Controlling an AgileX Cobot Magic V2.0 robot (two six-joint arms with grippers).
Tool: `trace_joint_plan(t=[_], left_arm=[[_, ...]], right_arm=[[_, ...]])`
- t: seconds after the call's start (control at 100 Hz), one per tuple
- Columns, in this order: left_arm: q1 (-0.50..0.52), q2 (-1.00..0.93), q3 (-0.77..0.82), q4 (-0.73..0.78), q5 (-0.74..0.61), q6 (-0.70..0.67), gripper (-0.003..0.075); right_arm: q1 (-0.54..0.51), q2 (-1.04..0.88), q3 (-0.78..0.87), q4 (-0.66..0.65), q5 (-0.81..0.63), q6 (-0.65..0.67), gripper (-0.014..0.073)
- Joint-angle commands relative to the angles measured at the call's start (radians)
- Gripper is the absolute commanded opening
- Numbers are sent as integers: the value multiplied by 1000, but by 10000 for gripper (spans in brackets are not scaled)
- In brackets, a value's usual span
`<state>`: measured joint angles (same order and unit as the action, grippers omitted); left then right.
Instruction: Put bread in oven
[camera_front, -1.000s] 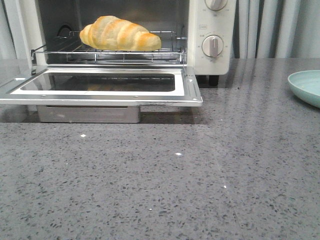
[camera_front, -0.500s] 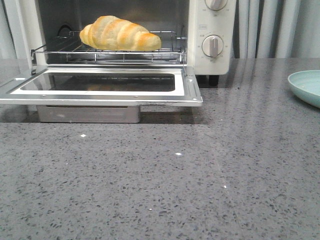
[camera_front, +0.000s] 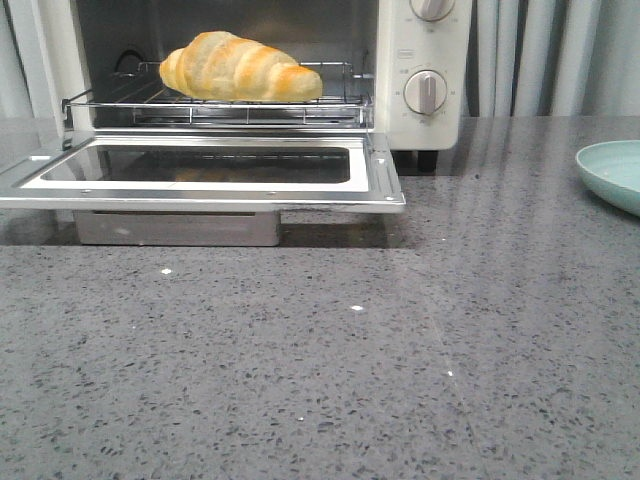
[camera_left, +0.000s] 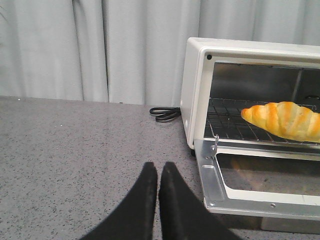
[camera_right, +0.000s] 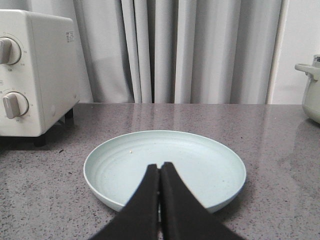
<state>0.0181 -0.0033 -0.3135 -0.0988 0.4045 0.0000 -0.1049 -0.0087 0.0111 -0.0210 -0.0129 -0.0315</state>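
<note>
The golden-brown bread (camera_front: 240, 68) lies on the wire rack (camera_front: 250, 105) inside the cream-white oven (camera_front: 425, 130), whose glass door (camera_front: 200, 172) hangs open and flat. The bread (camera_left: 285, 120) and the oven (camera_left: 195, 90) also show in the left wrist view. My left gripper (camera_left: 158, 167) is shut and empty over the counter, beside the oven's open door. My right gripper (camera_right: 159, 167) is shut and empty, above the near rim of a pale green plate (camera_right: 200, 160). Neither gripper shows in the front view.
The pale green plate (camera_front: 612, 172) sits at the right edge of the grey speckled counter. A black power cord (camera_left: 164, 113) lies by the oven's side. A pale pot (camera_right: 311, 85) stands far off. Grey curtains hang behind.
</note>
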Motion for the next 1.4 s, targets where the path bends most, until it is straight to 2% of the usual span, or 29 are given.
trace_joint_plan(t=[0.0,0.15,0.3,0.44,0.62,1.391], left_arm=[[1,-25,-24,-12,-69,0,-21],[1,-25,1,28,-82,0,-22],[-10,-25,134,173,-188,-159,-21],[-39,-25,255,164,-315,-162,-21],[-76,-25,332,164,-348,-162,-21],[-79,-25,336,133,-375,-131,-21]], right_arm=[[-7,-18,24,1,-84,-7,-69],[-7,-18,24,1,-84,-7,-69],[-7,-18,24,1,-84,-7,-69],[-7,-18,24,1,-84,-7,-69],[-7,-18,24,1,-84,-7,-69],[-7,-18,24,1,-84,-7,-69]])
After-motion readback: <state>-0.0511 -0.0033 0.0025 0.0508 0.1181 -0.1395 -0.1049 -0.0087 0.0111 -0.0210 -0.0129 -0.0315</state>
